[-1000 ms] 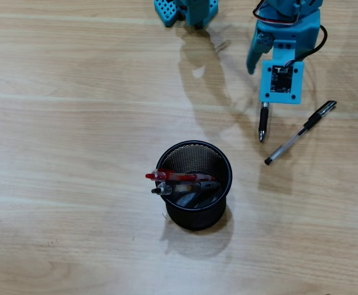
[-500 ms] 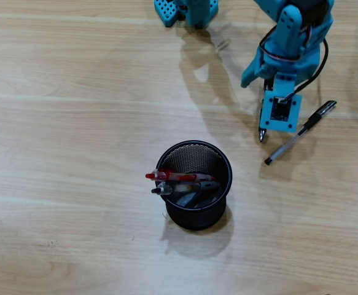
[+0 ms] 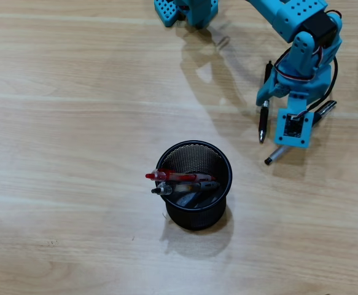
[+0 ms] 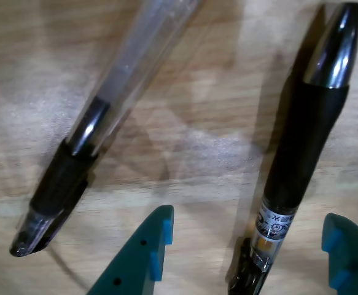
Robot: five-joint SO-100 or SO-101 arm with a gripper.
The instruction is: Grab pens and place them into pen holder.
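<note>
- Wooden table formed the work surface, pale and grained.
- Gripper stood released low over it in the wrist view; its two teal fingers straddled the black pen without touching it.
- Clear pen lay just beside, outside the fingers, at a slant.
- Overhead, the black pen lay left of the arm; the clear pen was partly hidden under it.
- Holder stood upright, well apart, with the red pen and grey pen inside.
</note>
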